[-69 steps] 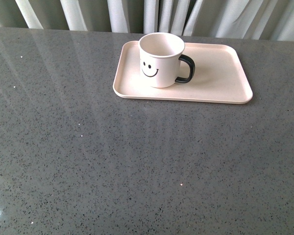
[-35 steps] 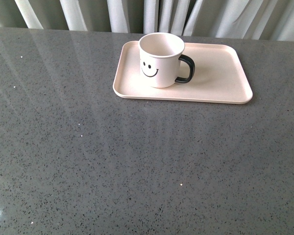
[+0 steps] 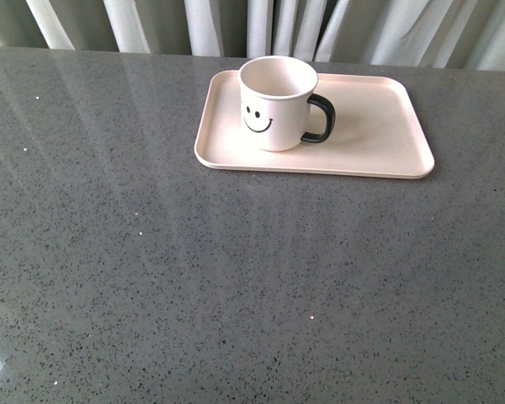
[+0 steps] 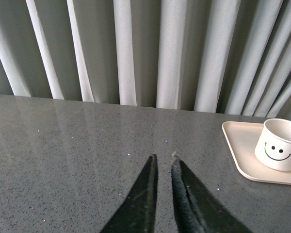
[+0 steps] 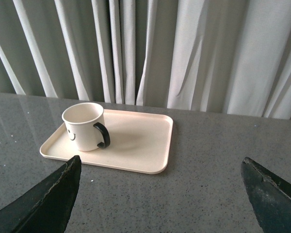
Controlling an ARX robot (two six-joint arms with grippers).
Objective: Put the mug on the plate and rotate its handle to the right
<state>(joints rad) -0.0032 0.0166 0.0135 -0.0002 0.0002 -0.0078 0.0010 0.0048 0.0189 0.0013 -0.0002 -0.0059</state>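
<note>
White ceramic smiley-face mug (image 3: 276, 105) sits upright on the left end of the pale pink rectangular plate (image 3: 370, 126). Its glossy black loop handle (image 3: 320, 118) points right, toward the plate's middle. The left gripper (image 4: 162, 156) is pinched nearly closed on nothing, well off the plate's left end. The right gripper (image 5: 160, 161) is spread wide and empty, back from the plate.

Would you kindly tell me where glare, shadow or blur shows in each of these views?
Front view: pale curtain reflections streak the glossy table; the mug is sharp and throws a soft shadow rightward on the plate. Left wrist view: the left gripper is dark and soft-edged, the smiley readable. Right wrist view: the right gripper looks sharp; the handle is crisp.
</note>
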